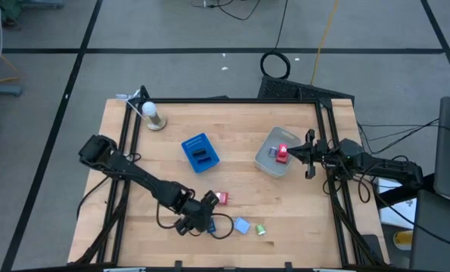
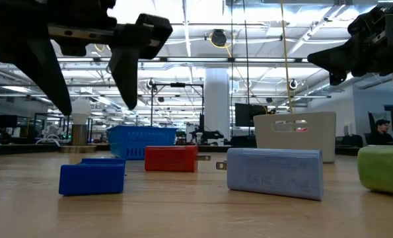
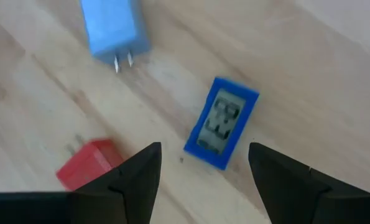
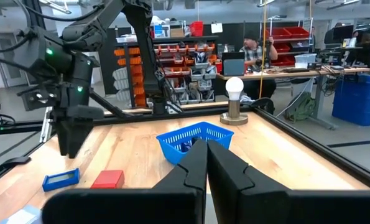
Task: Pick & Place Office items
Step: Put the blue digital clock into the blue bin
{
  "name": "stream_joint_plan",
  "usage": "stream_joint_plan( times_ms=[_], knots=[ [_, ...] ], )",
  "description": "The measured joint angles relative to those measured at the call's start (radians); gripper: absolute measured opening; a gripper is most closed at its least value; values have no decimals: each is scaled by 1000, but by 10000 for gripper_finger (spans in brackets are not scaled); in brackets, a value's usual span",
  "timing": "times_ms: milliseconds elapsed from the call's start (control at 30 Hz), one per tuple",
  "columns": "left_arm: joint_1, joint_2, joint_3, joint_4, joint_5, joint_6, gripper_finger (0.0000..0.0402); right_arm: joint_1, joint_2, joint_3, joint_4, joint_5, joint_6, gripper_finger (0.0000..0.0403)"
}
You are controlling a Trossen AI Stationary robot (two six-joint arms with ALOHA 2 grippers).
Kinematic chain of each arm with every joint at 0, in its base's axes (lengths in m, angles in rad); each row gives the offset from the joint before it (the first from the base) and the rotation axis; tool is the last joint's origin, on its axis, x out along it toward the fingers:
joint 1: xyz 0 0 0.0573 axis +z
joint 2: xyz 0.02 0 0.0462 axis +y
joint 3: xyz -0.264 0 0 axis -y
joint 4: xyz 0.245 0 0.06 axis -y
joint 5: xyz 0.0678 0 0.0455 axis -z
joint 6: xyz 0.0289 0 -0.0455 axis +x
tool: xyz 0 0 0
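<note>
Now your left gripper [image 3: 203, 180] hangs with jaws spread just above the dark blue piece [image 3: 222, 122], near the table's [image 1: 300, 219] 6 o'clock edge. Light blue [image 1: 241, 225] and green [image 1: 260, 230] pieces crowd close at 3 o'clock of it, a red one at 1 o'clock. Your right gripper [image 1: 309, 155], jaws pressed together, waits beside the tub [image 1: 268, 160] at the 3 o'clock edge.

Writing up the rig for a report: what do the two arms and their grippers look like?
Both arms are dark, jointed, with black cables trailing along them. The left gripper and right gripper each have two black, wedge-shaped fingers. A small green light glows on the left wrist.
</note>
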Motion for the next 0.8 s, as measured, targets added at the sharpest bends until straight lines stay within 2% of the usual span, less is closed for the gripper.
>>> stream_joint_plan(
  times_ms=[133, 300, 533, 800],
  knots=[
    [13, 0, 0, 16, 25, 17, 246, 0, 0, 0, 4, 1, 1, 4],
    [31, 59, 1, 44, 73, 46, 246, 0, 1, 0, 6, 2, 0, 4],
    [37, 168, 131, -63, 50, 151, 246, 0, 3, 0, 5, 1, 2, 4],
    [42, 242, 227, -200, 93, 168, 246, 0, 4, 0, -1, -1, 1, 4]
  ],
)
